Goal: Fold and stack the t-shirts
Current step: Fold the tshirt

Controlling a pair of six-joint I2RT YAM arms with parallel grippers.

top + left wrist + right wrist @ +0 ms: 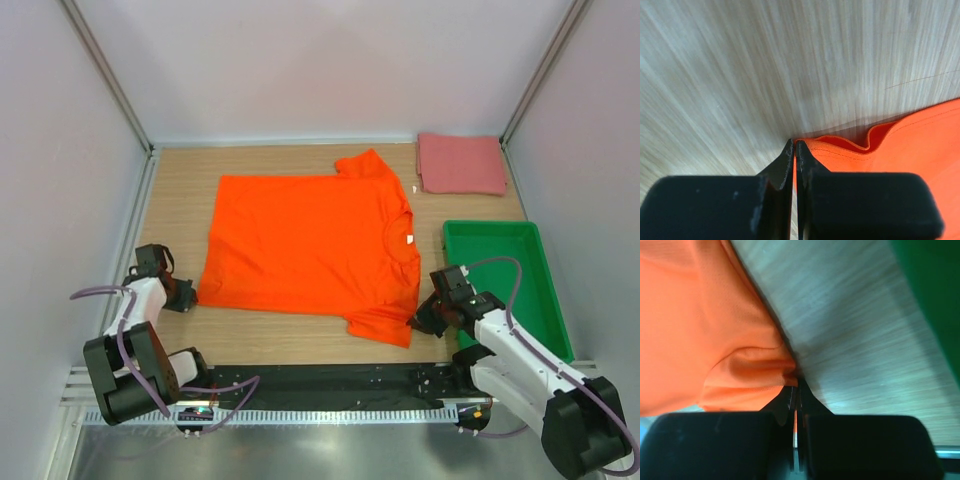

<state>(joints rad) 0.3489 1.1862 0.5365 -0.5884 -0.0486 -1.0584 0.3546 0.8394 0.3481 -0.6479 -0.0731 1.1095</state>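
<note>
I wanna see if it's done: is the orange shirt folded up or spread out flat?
Spread out. The orange shirt lies flat on the table, its body, collar and both sleeves all showing.

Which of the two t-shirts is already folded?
The pink-red t-shirt at the far right corner of the table: it lies as a compact folded rectangle. The orange t-shirt is spread flat mid-table, sleeves out.

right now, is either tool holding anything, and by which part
Both hold the orange t-shirt: left tool on its near hem corner, right tool on the near sleeve's edge.
</note>
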